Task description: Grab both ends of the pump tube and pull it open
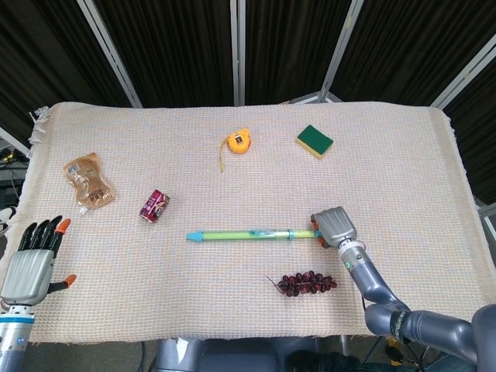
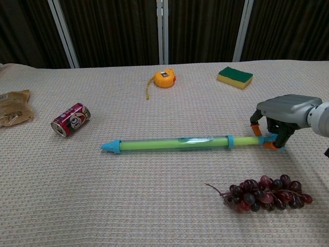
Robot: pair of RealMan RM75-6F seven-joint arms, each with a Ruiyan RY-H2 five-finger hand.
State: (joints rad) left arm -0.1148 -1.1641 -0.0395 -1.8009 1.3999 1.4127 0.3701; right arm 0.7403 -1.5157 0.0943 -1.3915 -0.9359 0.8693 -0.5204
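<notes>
Lying across the middle of the desk [image 1: 403,155], the tube [image 1: 240,234] points its blue tip left. The right robot hand [image 1: 333,227] grasps its right end, fingertips [image 2: 268,145] on the cloth. The left robot hand [image 1: 29,263] hangs released, fingers spread, off the desk's left edge. Grapes [image 2: 267,193] sit near the tube.

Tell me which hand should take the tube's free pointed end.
The left hand. The right hand already grips the pump tube at its handle end, while the left is open, holds nothing, and sits on the side where the blue tip points.
</notes>
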